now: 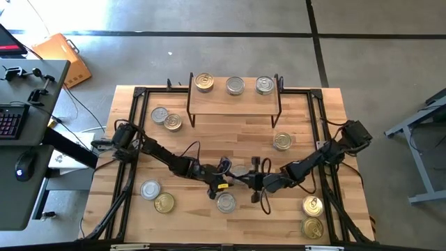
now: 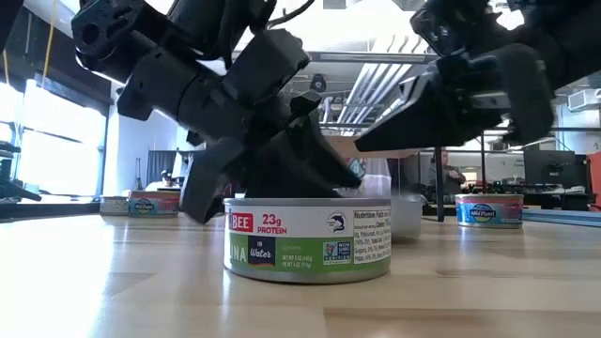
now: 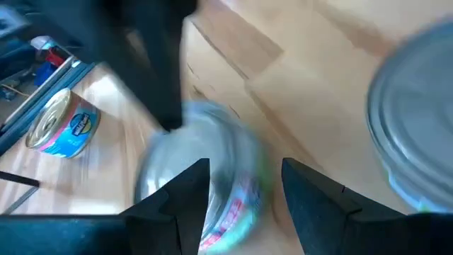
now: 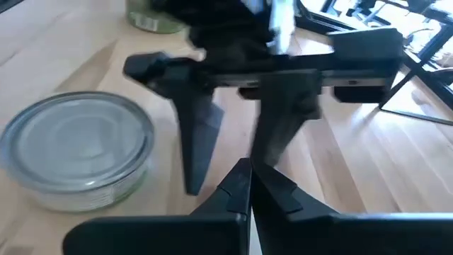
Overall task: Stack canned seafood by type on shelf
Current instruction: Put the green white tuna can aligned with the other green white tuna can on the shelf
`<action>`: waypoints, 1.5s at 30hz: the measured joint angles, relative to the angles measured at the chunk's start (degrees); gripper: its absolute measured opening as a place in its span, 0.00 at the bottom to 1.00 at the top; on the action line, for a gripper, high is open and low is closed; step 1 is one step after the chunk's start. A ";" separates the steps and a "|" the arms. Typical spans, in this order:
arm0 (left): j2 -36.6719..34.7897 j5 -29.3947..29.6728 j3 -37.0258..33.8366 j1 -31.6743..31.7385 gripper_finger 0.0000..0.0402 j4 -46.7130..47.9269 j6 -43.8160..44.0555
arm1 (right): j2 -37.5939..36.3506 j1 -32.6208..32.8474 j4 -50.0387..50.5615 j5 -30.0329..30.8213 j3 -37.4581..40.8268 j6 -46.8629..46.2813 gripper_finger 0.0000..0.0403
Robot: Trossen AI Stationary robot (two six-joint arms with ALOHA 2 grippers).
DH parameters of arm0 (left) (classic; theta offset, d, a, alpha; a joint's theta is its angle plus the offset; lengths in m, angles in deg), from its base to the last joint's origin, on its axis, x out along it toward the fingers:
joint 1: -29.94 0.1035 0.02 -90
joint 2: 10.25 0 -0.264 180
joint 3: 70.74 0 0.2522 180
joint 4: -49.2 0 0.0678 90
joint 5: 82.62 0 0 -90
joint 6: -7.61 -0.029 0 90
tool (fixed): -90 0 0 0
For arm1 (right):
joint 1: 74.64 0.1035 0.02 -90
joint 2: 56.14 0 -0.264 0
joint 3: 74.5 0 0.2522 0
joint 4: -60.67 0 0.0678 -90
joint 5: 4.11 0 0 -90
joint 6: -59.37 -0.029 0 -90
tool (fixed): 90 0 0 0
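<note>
On the shelf (image 1: 234,100) stand three tins (image 1: 235,86): one gold-lidded, two silver. On the counter (image 1: 209,139) I count nine more tins: five with gold lids (image 1: 282,141) and four with silver lids (image 1: 159,115). There are two robot arms.

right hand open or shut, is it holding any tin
Shut and empty: in its wrist view the right hand has both fingers pressed together with nothing between them, beside the silver-lidded tin.
</note>
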State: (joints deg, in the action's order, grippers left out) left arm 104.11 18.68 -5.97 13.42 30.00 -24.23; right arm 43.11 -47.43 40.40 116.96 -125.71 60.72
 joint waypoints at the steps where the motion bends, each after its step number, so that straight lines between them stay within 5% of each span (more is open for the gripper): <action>1: 0.01 0.65 0.00 0.00 0.42 0.58 -0.97 | 0.00 -0.16 -0.03 0.02 0.00 0.01 0.00; 14: -0.05 3.85 -0.02 0.01 0.42 1.77 -1.29 | -5.27 0.19 6.63 -2.40 0.00 1.85 0.02; 20: 1.31 -0.09 0.13 1.18 0.36 0.30 -2.12 | -8.61 1.38 13.82 -5.17 0.00 -0.69 0.20; 30: 2.96 0.93 0.26 2.37 0.03 -2.93 -1.87 | -8.61 6.89 18.51 -2.11 -0.01 2.11 0.43; 38: 3.01 0.96 2.63 1.73 0.00 -1.58 1.66 | -8.59 6.75 23.79 0.11 0.00 1.58 0.59; 45: 3.05 0.69 7.93 0.71 0.00 5.58 3.50 | -8.58 5.75 25.17 0.26 0.00 5.43 0.62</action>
State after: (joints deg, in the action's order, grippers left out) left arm 107.16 19.37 1.96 14.13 35.58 -20.73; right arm 34.52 -41.69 65.57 117.22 -125.71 66.15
